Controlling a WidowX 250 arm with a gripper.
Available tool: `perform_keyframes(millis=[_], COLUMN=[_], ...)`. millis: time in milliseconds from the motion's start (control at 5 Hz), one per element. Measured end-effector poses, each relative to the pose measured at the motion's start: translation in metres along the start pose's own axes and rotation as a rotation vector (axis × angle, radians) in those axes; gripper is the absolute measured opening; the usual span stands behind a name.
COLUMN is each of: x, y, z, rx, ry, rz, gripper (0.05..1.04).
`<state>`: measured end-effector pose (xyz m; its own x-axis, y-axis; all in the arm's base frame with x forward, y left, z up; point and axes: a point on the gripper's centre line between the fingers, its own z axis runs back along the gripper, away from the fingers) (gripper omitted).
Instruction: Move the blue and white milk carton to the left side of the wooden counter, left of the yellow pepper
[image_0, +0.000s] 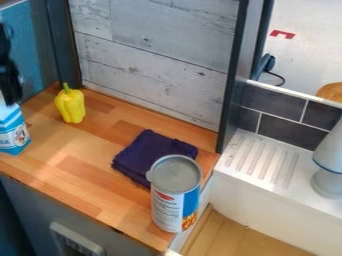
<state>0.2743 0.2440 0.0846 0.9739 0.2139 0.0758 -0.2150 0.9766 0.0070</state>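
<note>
We see the gripper (11, 91) over the milk carton (13, 134), cannot tell its opening or hold, and judge the carton light, dentable, best pinched near its top.

Yellow pepper (71, 106) upright on wood desk (93, 140) nr grey plank wall (153, 55), folded dk purple cloth (143, 155), tall can (167, 202) just by cloth, ridged white ledge (257, 157) R w/ pale waisted obj. (328, 172), dk tiles (284, 131) behind
</note>
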Motion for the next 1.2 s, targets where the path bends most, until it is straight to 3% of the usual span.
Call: perform_keyframes(millis=[400, 600, 800, 1000, 1200], x=[0.003, 0.015, 0.017, 0.008, -0.012], y=[-0.026, -0.058, -0.071, -0.086, -0.101], z=[0.099, 0.113, 0.111, 0.095, 0.111], rx=[0.028, -0.008, -0.071, -0.081, -0.074], ry=[-0.091, -0.094, -0.065, -0.014, -0.036], rz=[-0.049, -0.1, -0.195, -0.221, -0.241], gripper=[0.997, 0.997, 0.997, 0.997, 0.997])
